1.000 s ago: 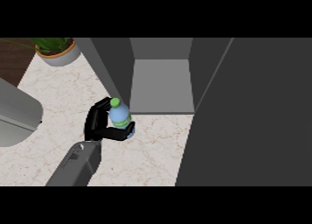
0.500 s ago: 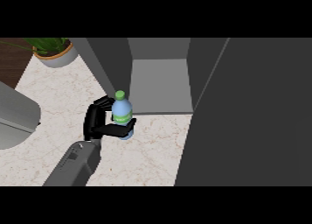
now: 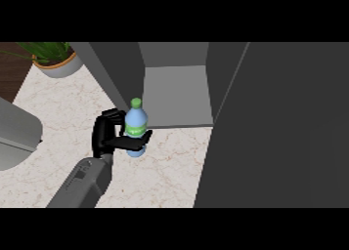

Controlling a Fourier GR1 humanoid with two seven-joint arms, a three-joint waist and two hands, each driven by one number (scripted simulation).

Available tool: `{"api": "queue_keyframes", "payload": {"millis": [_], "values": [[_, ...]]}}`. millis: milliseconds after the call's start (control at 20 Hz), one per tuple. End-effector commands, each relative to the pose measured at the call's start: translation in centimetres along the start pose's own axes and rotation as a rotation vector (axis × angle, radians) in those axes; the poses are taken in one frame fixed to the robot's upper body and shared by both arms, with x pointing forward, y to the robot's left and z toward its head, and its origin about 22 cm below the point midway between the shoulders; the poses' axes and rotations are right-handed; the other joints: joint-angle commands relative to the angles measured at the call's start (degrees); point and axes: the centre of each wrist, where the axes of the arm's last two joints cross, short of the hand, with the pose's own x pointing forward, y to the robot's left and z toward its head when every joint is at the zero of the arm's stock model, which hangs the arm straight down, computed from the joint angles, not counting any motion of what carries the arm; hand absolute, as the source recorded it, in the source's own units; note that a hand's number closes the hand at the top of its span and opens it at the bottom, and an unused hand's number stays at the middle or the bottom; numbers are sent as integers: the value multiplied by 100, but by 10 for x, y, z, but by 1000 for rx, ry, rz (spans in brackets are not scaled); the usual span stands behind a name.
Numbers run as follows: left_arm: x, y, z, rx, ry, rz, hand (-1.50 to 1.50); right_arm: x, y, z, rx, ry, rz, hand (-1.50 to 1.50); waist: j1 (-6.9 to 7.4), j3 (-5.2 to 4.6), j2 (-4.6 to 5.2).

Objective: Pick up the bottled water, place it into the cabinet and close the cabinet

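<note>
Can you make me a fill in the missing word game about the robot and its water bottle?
1. The hand is curled round a bottle with a ____ cap.
2. The cabinet in front of the bottle stands ____.
3. The plant sits in the far ____ corner of the counter.
4. The bottle is ____ the cabinet, not inside it.

Missing words: green; open; left; outside

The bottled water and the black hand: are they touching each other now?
Touching. In the head view the left hand curls its fingers and thumb round the bottled water, with no gap between them.
</note>
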Motion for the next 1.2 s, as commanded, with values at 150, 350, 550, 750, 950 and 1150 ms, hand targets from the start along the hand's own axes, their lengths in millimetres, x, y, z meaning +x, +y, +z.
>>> {"api": "queue_keyframes", "payload": {"millis": [150, 350, 550, 750, 950, 1150], "values": [[76, -89, -37, -71, -143, 70, 150, 13, -8, 7, 3, -15, -5, -150, -246, -33, 39], [70, -87, -38, -33, -161, 1, 150, 11, -7, 11, 4, -18, 0, -150, -287, -35, 43], [70, -74, -51, 15, -167, -71, 150, 11, -9, 9, 27, -33, -15, -150, -335, -33, 85], [66, -83, -47, 74, -192, -108, 150, 5, -7, 9, 28, -22, -11, -150, -405, -38, 101], [65, -59, -59, 82, -197, -183, 150, 10, -7, 15, 46, -30, -15, -150, -468, -39, 90], [66, -75, -58, 62, -219, -238, -150, 12, -9, 14, 56, -40, -12, -150, -489, -40, 98]]}}
